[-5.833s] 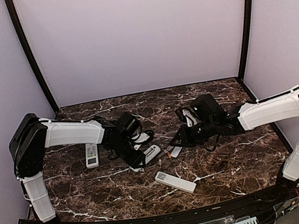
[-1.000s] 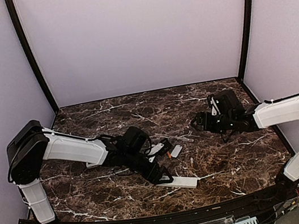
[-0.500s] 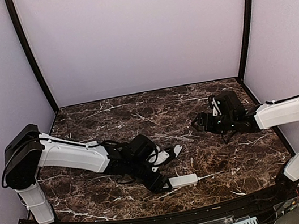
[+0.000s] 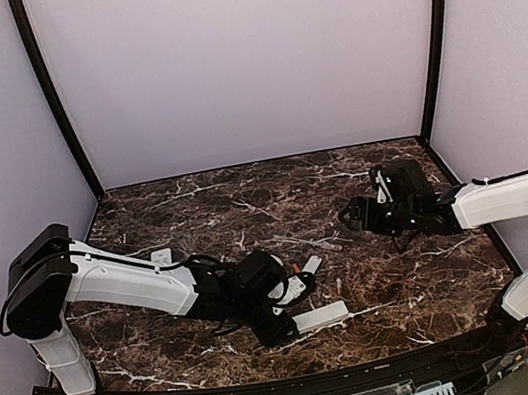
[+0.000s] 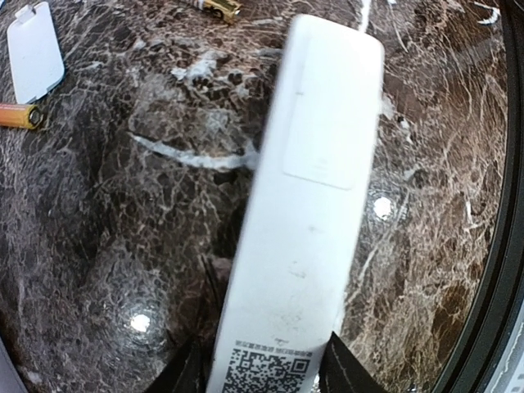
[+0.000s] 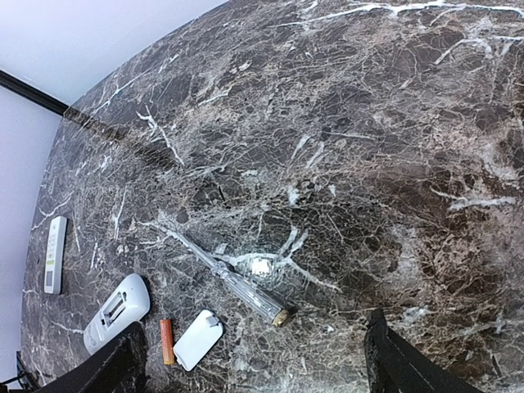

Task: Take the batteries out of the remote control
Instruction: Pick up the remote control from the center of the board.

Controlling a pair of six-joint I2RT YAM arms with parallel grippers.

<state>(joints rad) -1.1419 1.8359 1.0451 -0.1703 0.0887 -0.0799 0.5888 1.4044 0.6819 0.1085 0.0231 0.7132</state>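
Left wrist view: my left gripper (image 5: pixel 262 368) is clamping the label end of the remote control (image 5: pixel 315 205), with one finger pressing on each long edge. The remote control is lying back face up, and its long axis is running straight away from the gripper. The battery cover (image 5: pixel 327 139) is sitting closed on the far half of that face. I am therefore judging that this unit's batteries are inside, out of reach of the holding fingers. Two loose batteries are lying on the desk (image 5: pixel 106 246), well apart from the remote control.

In the top external view, the free end is pointing toward the right arm's side of the desk. My right gripper (image 4: pixel 350 215) is hovering with its jaws spread wide and holding nothing, further back and well apart from that free end. As the left gripper is occupied, I am treating the right arm as the one to reach the cover, approaching from the free end.
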